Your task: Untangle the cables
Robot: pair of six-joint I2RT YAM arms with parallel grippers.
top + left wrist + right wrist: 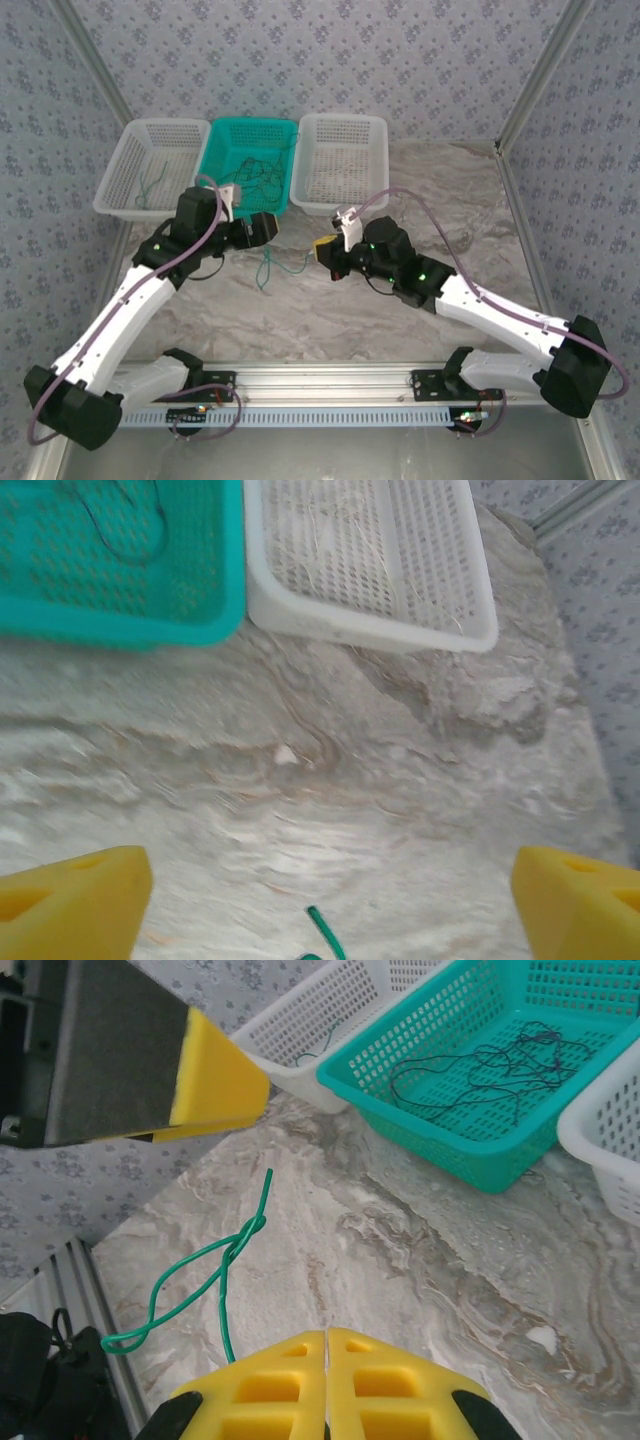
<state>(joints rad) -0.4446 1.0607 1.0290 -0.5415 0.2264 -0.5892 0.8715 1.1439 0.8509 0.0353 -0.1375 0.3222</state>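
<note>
Your right gripper [327, 1345] is pinched closed beside one green cable [250, 1226], your left gripper [330, 885] gapes wide, beyond them one teal basket [410, 1125], two white baskets [335, 205].

Bright, soft, even light falls from above, without glare. A faint shadow lies on the near side of the white plastic mesh basket [370, 570]. Motion blur smears the grey marbled tabletop [400, 810] in the left wrist view, worst at its left. The right wrist view is sharp on the thin green wire [200, 1270].
</note>
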